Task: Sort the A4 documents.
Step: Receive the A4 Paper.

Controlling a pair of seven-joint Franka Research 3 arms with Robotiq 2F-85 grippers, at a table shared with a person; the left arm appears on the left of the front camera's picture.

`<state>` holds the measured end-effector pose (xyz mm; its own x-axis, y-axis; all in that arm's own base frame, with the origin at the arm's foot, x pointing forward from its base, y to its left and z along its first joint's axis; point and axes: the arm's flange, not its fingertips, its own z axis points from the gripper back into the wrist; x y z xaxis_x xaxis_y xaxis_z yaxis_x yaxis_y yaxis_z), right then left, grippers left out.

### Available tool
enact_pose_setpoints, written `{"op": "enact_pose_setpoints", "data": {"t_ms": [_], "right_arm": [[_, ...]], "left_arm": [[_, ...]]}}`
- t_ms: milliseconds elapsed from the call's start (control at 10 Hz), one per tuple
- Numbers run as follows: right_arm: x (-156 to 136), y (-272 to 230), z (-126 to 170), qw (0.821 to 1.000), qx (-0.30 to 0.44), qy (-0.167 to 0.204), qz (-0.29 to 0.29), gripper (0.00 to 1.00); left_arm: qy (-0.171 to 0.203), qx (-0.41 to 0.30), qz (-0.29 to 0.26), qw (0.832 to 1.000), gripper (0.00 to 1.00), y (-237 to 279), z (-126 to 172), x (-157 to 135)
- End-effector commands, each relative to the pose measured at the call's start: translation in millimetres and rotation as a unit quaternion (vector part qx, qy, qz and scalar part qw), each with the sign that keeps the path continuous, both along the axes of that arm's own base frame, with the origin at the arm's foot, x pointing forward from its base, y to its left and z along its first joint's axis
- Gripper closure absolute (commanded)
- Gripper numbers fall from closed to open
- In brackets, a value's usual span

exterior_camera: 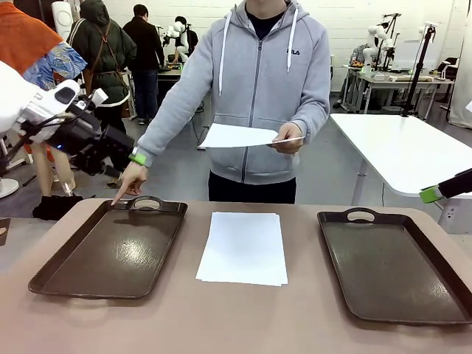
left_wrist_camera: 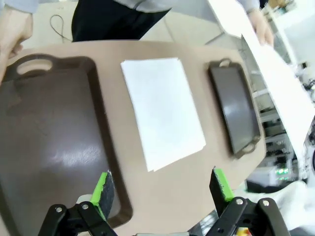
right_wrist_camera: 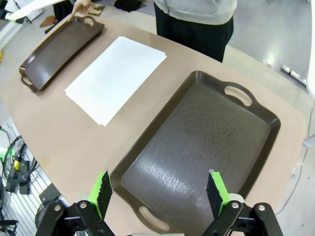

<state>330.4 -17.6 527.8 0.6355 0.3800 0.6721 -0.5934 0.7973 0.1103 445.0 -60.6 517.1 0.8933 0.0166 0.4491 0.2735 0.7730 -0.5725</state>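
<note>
Wrist views: left pincer and right pincer gape wide (empty); A4 documents lie on table.

The right gripper, green-padded fingers wide apart, hangs over a dark brown handled tray; plain white A4 paper sheets lie stacked beside it on the tan surface.

Person's hand at left tray

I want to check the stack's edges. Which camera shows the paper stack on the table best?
The right wrist view: the paper stack lies whole and uncovered, its offset sheet edges visible. The left wrist view shows it whole too, slightly fanned; the front view shows it foreshortened.
</note>
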Motion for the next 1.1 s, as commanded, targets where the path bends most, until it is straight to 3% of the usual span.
{"op": "enact_pose_setpoints", "data": {"t_ms": [0,100,300,500,1000], "right_arm": [[0.6,1.2,-0.9,1.0,0.003,0.001,0.005,0.0],[0.6,1.2,-0.9,1.0,0.003,0.001,0.005,0.0],[0.6,1.2,-0.9,1.0,0.003,0.001,0.005,0.0],[0.6,1.2,-0.9,1.0,0.003,0.001,0.005,0.0],[0.6,1.2,-0.9,1.0,0.003,0.001,0.005,0.0]], "left_arm": [[0.049,-0.105,0.01,0.993,0.0,-4.4,-2.3,54.7],[0.074,-0.142,-0.002,0.987,0.0,-12.3,-5.4,80.5],[0.083,-0.185,-0.015,0.979,0.0,-26.8,0.2,109.1],[0.097,-0.215,-0.033,0.971,0.0,-45.5,7.1,127.4],[0.17,-0.277,-0.075,0.943,0.0,-101.2,-19.8,159.2]]}}
